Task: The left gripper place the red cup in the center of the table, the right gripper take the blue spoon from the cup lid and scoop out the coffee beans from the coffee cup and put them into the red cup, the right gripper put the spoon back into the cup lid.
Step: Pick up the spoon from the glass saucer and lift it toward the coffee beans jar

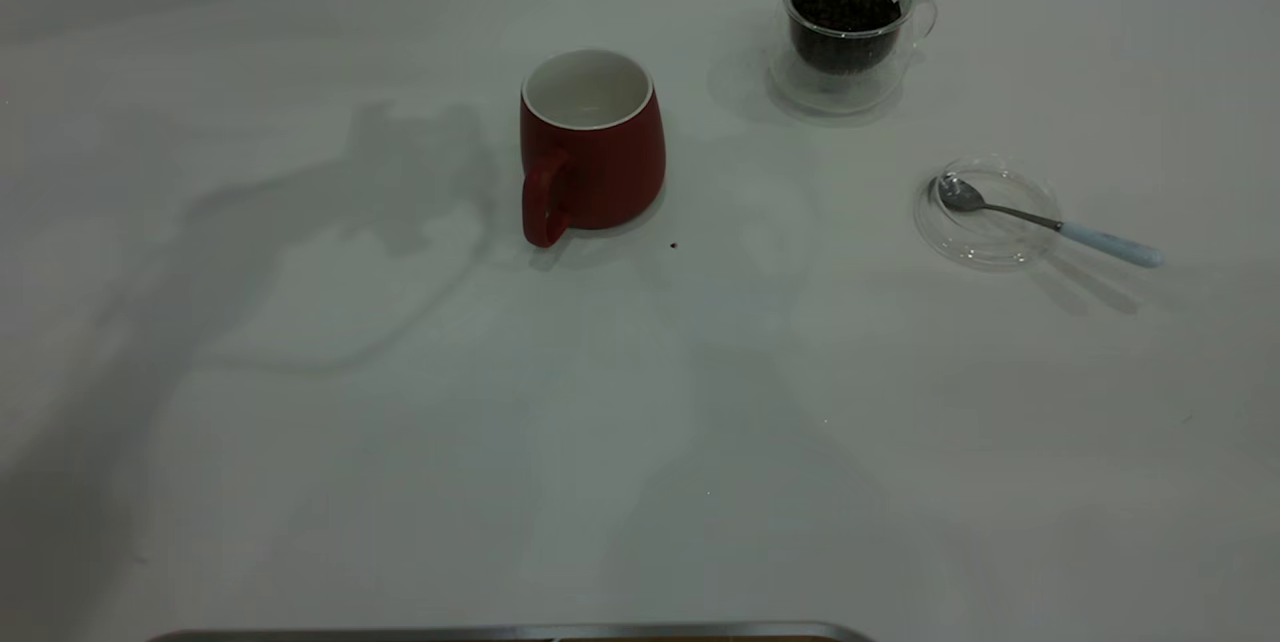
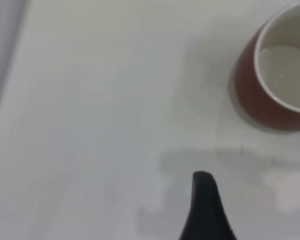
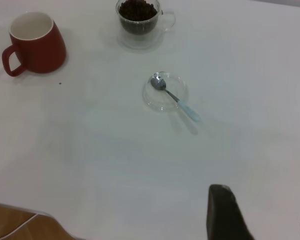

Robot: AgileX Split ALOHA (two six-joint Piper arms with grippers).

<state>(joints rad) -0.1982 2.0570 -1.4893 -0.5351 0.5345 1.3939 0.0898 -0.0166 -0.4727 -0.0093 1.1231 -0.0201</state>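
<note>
The red cup point(image 1: 592, 147), a glossy dark ceramic mug with a white inside, a thick loop handle and a body flaring toward its base, stands upright and empty near the middle of the matte white table point(image 1: 400, 442). Behind it to the right stands the clear double-walled coffee cup point(image 1: 848, 32), filled with dark oval coffee beans point(image 1: 845, 4). The blue spoon point(image 1: 1045, 220) rests with its shiny metal bowl in the shallow glass cup lid point(image 1: 985, 212), its pale handle jutting over the rim. The left gripper point(image 2: 206, 210), a dark blurred shape at the table's far left edge, hangs well apart from the mug, spread wide; the right gripper point(image 3: 260, 215) hovers over bare table well away from the spoon, its black pointed fingers point(image 3: 224, 212) spread and empty.
</note>
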